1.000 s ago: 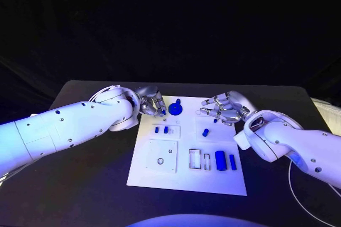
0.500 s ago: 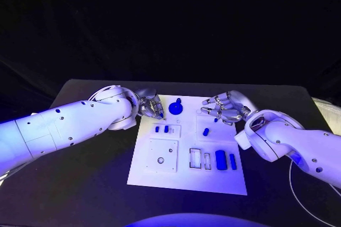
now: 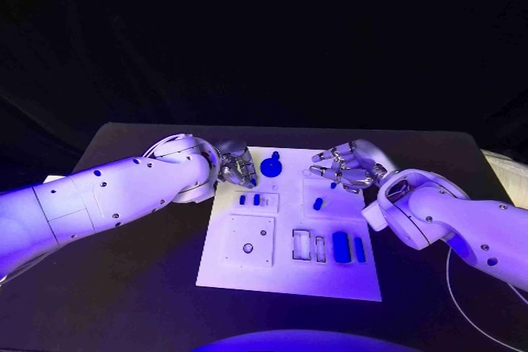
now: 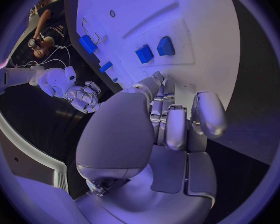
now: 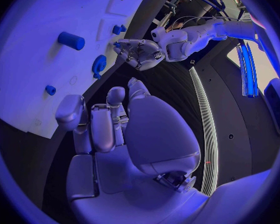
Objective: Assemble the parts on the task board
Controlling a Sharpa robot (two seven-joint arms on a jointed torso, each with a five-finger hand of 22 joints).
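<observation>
Here both robot hands hover at the task board's (image 3: 288,279) far end, left robot hand (image 3: 234,166) and right robot hand (image 3: 346,166) curled, the left holding a small blue part, the right holding nothing.

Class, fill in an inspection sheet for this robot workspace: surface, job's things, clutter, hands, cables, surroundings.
Surface: black table, bare around the board.
Job's things: white task board in the middle; blue parts on it, including a round knobbed piece at the far edge and a cylinder nearer.
Clutter: nothing seen.
Hands: left hand and right hand over the board's far end, fingers curled; the left holds a small blue part, the right is empty.
Cables: a pale cable at the table's right.
Surroundings: dark.
</observation>
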